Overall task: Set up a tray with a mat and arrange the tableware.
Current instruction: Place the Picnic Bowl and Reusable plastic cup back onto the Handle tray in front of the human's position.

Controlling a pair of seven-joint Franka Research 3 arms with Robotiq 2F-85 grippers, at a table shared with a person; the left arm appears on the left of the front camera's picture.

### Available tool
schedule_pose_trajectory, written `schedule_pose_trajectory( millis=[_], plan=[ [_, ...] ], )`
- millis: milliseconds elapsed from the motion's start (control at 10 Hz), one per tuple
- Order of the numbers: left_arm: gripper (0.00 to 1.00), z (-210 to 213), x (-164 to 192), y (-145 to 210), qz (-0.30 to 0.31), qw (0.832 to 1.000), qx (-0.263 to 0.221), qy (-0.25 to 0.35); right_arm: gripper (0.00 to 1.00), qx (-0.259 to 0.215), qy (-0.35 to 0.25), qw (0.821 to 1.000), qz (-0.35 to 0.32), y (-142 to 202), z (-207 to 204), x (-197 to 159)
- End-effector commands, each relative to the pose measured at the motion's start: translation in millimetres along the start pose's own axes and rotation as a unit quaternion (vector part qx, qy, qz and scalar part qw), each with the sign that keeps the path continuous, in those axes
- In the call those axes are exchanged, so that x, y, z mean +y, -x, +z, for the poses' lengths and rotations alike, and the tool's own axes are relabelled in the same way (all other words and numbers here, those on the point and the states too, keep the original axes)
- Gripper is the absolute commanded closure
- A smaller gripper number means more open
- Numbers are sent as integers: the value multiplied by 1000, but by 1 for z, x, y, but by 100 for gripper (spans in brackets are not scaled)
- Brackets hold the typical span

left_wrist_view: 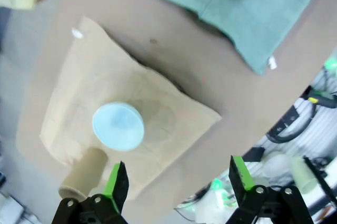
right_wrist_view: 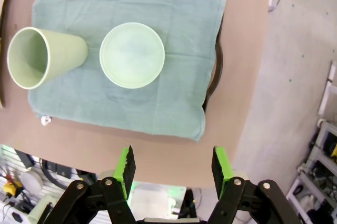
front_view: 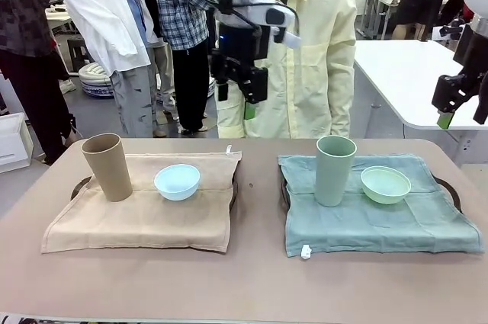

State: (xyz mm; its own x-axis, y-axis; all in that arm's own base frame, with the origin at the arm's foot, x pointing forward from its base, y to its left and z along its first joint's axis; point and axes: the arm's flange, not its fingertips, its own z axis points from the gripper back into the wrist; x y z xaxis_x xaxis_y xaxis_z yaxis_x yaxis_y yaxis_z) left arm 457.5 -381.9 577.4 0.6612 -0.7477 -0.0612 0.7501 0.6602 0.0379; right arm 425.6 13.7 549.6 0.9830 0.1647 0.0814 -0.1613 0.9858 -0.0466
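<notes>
Robotics lab or demo hall, people standing about at upper left behind the brown surface [front_view: 244,293], a white table [front_view: 412,80] sitting at upper right, cables and gear lying on the floor below.

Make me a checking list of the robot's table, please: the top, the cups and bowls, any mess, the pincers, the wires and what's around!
Surface: brown table; tan mat on the left tray, green mat on the right tray.
Job's things: tan cup and light blue bowl stand apart on the tan mat; pale green cup and pale green bowl on the green mat. All upright.
Clutter: nothing seen on the table.
Grippers: left pincer open, empty, high above the tan mat; right pincer open, empty, above the table's edge.
Cables: black cable on the left arm's wrist.
Surroundings: person in a yellow shirt at the far side; white table behind.
</notes>
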Motion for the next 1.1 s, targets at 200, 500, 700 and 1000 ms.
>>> schedule_pose_trajectory(
  millis=[200,500,700,1000],
  plan=[
    [0,-4,50,101,114,989,-50,74,24,45,-112,992,-26,8,-4,-39],
    [0,23,96,176,179,965,-148,118,24,11,-245,966,-80,19,18,-103],
    [0,19,137,237,217,933,-225,179,24,0,-325,934,-149,19,20,-139],
    [0,-20,179,294,266,881,-323,219,24,14,-376,904,-205,14,-6,-168]
  ],
)
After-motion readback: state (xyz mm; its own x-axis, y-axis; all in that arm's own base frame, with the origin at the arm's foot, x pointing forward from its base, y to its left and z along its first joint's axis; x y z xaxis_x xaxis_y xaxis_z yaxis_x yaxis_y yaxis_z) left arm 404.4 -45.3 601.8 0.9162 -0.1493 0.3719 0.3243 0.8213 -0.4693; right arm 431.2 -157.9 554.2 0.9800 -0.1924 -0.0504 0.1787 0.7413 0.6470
